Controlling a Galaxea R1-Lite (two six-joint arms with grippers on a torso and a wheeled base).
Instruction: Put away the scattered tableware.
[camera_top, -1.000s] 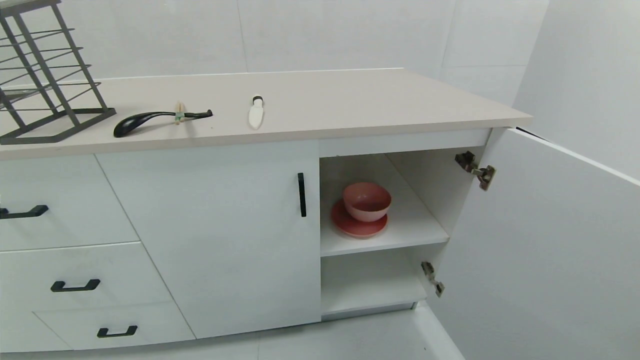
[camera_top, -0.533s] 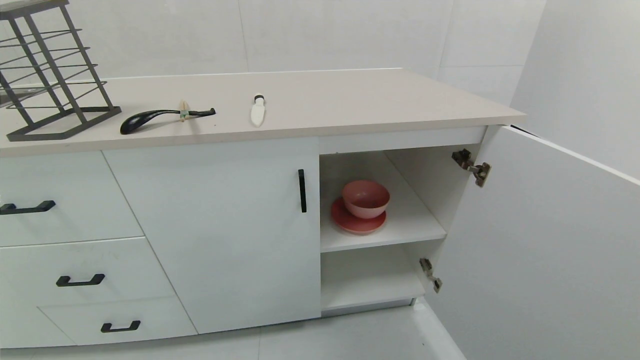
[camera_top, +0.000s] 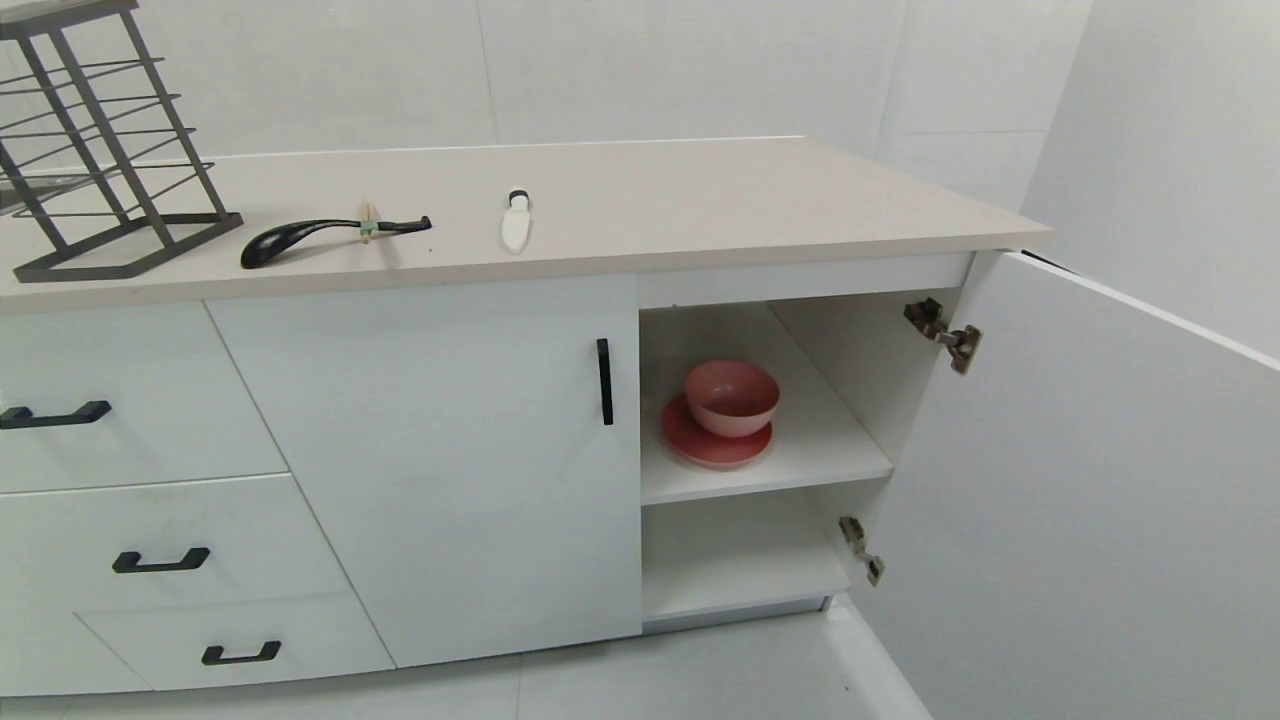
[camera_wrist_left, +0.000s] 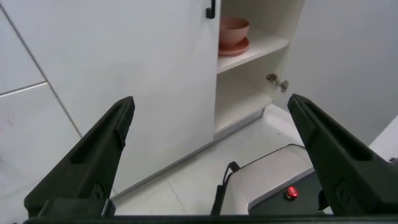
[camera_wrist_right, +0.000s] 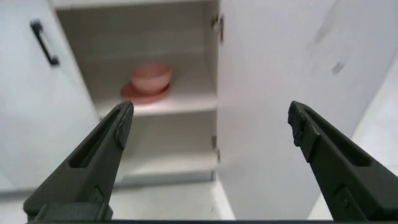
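Pink bowl (camera_top: 732, 398) and red plate (camera_top: 715, 450) sat shelved; spoon (camera_top: 290, 238), chopsticks (camera_top: 366, 222) and knife (camera_top: 515, 225) lay on the countertop (camera_top: 700, 200); left gripper (camera_wrist_left: 210, 102) and right gripper (camera_wrist_right: 210, 109) gaped empty.

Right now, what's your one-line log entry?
pink bowl on plate: cabinet shelf; black spoon, white knife: countertop; left gripper: open; right gripper: open

White cabinet (camera_top: 430, 470), topped by a beige worktop (camera_top: 700, 200), is set against white-tiled walls (camera_top: 650, 70); right door (camera_top: 1080, 500) is swung open.
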